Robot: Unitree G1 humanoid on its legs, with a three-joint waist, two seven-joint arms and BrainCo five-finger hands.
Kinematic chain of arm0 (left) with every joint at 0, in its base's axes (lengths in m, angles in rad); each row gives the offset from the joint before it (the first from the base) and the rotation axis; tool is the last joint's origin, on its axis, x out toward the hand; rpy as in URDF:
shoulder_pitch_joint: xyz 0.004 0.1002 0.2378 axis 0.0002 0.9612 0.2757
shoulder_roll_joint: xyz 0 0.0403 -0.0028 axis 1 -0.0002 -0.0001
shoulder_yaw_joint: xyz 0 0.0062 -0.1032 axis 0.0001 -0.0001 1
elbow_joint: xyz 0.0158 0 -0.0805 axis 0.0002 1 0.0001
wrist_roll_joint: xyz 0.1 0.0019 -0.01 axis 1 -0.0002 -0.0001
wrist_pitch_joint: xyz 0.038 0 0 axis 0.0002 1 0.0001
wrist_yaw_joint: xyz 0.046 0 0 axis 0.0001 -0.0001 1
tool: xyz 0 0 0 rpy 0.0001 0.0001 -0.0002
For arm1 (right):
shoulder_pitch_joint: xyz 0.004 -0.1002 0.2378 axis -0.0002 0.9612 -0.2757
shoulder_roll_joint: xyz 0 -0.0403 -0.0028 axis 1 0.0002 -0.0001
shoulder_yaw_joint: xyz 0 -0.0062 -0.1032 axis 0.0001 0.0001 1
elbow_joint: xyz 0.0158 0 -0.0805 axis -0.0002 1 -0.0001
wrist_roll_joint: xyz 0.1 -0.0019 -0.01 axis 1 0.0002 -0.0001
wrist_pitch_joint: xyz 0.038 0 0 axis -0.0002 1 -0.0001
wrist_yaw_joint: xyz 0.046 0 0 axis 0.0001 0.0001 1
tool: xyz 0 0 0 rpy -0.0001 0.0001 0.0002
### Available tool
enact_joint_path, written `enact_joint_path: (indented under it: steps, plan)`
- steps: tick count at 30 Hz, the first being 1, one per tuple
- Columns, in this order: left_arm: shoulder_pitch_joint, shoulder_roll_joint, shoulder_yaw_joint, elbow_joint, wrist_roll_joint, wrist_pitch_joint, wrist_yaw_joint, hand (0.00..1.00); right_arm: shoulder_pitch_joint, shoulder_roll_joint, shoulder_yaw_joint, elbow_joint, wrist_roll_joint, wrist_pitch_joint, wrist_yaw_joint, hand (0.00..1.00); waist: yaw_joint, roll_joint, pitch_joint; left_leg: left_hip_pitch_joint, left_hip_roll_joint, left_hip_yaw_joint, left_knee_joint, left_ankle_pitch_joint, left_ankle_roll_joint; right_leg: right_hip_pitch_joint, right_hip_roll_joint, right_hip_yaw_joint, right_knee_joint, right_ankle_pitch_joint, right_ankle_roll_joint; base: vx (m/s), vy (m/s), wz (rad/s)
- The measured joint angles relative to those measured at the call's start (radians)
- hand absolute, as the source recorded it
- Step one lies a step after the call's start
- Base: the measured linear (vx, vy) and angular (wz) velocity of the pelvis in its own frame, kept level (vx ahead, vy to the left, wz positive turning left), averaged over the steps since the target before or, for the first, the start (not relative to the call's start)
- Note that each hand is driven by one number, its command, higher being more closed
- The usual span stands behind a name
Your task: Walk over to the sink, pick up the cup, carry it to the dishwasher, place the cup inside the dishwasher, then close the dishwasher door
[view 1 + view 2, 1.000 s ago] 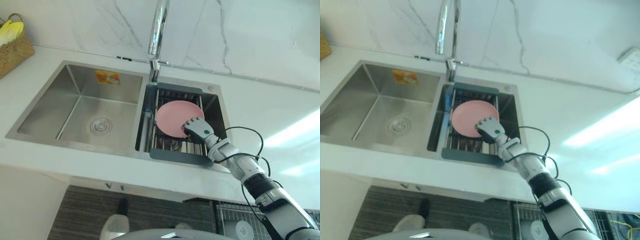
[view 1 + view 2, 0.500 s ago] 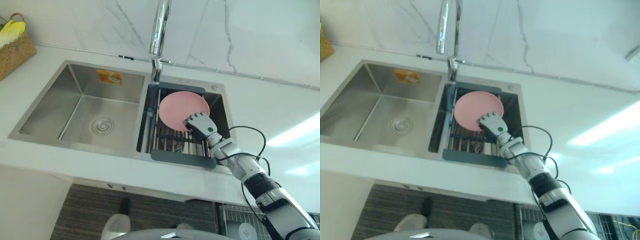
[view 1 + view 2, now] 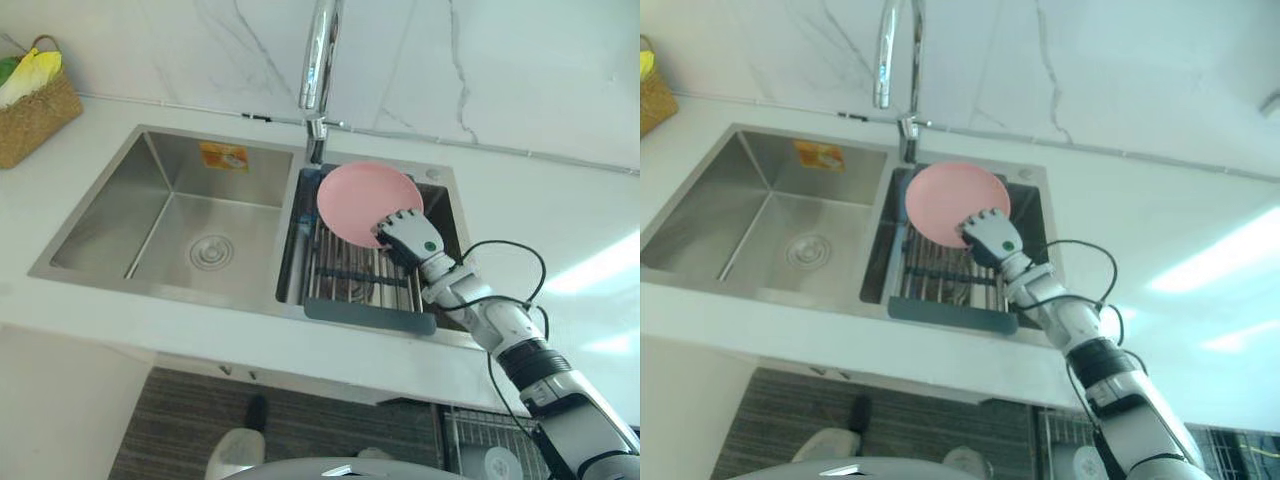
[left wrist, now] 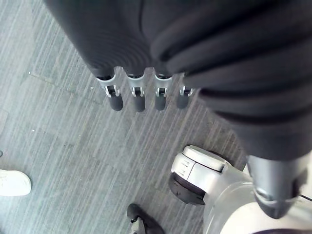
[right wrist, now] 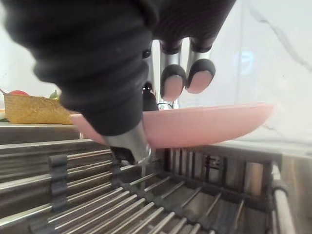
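A white countertop (image 3: 560,230) runs across the frame under a marbled wall, and set into it is a steel double sink (image 3: 160,200), its big left bowl bare but for a drain and an orange sticker (image 3: 222,155) on the back wall. A tall chrome faucet (image 3: 320,60) rises at the top centre, over the divide between the bowls. The smaller right bowl carries a dish rack (image 3: 350,285) of metal bars with dark end rails. Just above that rack, right of centre, a pink plate (image 3: 362,198) is held tilted and clear of the bars; the right hand (image 3: 408,238) has it by the near rim, fingers curled over the top face and thumb underneath. A wicker basket (image 3: 35,115) with something yellow in it sits at the upper left. The left hand (image 4: 138,97) hangs over grey plank flooring, fingers straight and holding nothing, with a white shoe (image 4: 14,183) at the frame's left edge.
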Motion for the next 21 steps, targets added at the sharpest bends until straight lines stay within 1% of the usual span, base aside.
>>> enact_joint_path:
  steps: [2,4,5,6,8,10,14,15,17,20,21]
  plan:
    - [0.000,0.000,0.000,0.002,0.000,0.000,0.000,0.00,-0.004,-0.009,-0.027,0.000,-0.008,-0.009,-0.005,1.00,0.000,0.000,0.000,-0.004,-0.001,0.009,0.000,0.003,-0.001,0.001,0.001,0.001,-0.021,-0.003,0.004,-0.06,-0.021,-0.15]
    - [-0.001,0.000,0.000,0.002,0.000,0.000,0.000,0.00,-0.007,-0.013,-0.069,-0.008,-0.008,-0.012,-0.018,1.00,-0.005,-0.001,0.000,-0.015,-0.004,0.019,0.000,0.010,-0.001,0.001,0.001,0.000,-0.048,-0.011,0.021,-0.06,-0.023,-0.09]
    - [0.000,-0.001,0.000,0.003,0.000,0.000,0.000,0.00,-0.007,-0.019,-0.074,-0.011,-0.008,-0.011,-0.018,1.00,-0.008,0.001,0.000,-0.015,-0.002,0.023,0.000,0.010,-0.001,0.000,0.003,0.000,-0.051,-0.009,0.024,-0.06,-0.015,-0.08]
    - [0.002,-0.002,0.001,0.007,0.000,0.000,0.000,0.00,-0.007,-0.034,-0.074,-0.020,-0.009,-0.012,-0.018,1.00,-0.012,0.002,-0.001,-0.012,0.000,0.032,0.000,0.012,-0.002,0.000,0.006,0.001,-0.052,-0.014,0.017,-0.05,-0.009,-0.08]
    - [0.003,-0.003,0.001,0.009,-0.001,0.000,0.000,0.00,-0.007,-0.058,-0.083,-0.054,-0.008,-0.012,-0.018,1.00,-0.023,-0.001,-0.001,-0.011,0.002,0.036,0.000,0.015,-0.001,-0.001,0.009,0.005,-0.058,-0.019,0.015,-0.02,-0.009,-0.07]
    - [0.000,-0.004,0.001,0.008,-0.002,0.000,0.001,0.00,-0.003,-0.060,-0.127,-0.090,-0.008,-0.012,-0.018,1.00,-0.033,-0.008,-0.002,-0.007,0.003,0.049,0.000,0.016,-0.001,-0.002,0.010,0.024,-0.064,-0.016,0.018,0.01,-0.004,-0.14]
    - [0.000,0.000,0.000,0.005,-0.001,0.000,0.003,0.00,0.034,-0.063,-0.226,-0.127,-0.005,-0.012,-0.022,1.00,-0.034,-0.021,-0.003,0.007,0.000,0.090,0.000,0.009,0.001,-0.003,0.007,0.057,-0.074,0.005,0.030,0.05,0.013,-0.25]
    - [0.000,0.002,-0.001,0.005,-0.001,0.000,0.004,0.00,0.054,-0.063,-0.255,-0.126,-0.005,-0.012,-0.024,1.00,-0.039,-0.026,-0.002,0.010,-0.001,0.096,0.000,0.009,0.006,-0.001,0.005,0.062,-0.079,0.010,0.033,0.05,0.022,-0.27]
    - [0.002,0.007,-0.007,0.006,0.000,0.001,0.005,0.00,0.105,-0.065,-0.309,-0.118,-0.008,-0.009,-0.059,1.00,-0.048,-0.035,-0.001,0.027,-0.003,0.124,0.000,0.002,0.009,-0.002,0.001,0.088,-0.079,0.021,0.037,0.04,0.028,-0.36]
    - [0.002,0.013,-0.038,0.011,0.001,0.004,0.019,0.00,0.185,-0.065,-0.377,-0.116,-0.017,-0.004,-0.105,1.00,-0.072,-0.037,0.000,0.064,0.001,0.180,0.000,-0.016,0.015,-0.026,-0.002,0.143,-0.034,0.035,0.033,0.01,0.056,-0.56]
    - [0.002,0.013,-0.040,0.014,0.002,0.004,0.022,0.00,0.198,-0.066,-0.392,-0.116,-0.017,-0.002,-0.111,1.00,-0.079,-0.038,0.000,0.069,0.002,0.191,0.000,-0.018,0.017,-0.034,-0.002,0.149,-0.020,0.038,0.031,-0.04,0.056,-0.60]
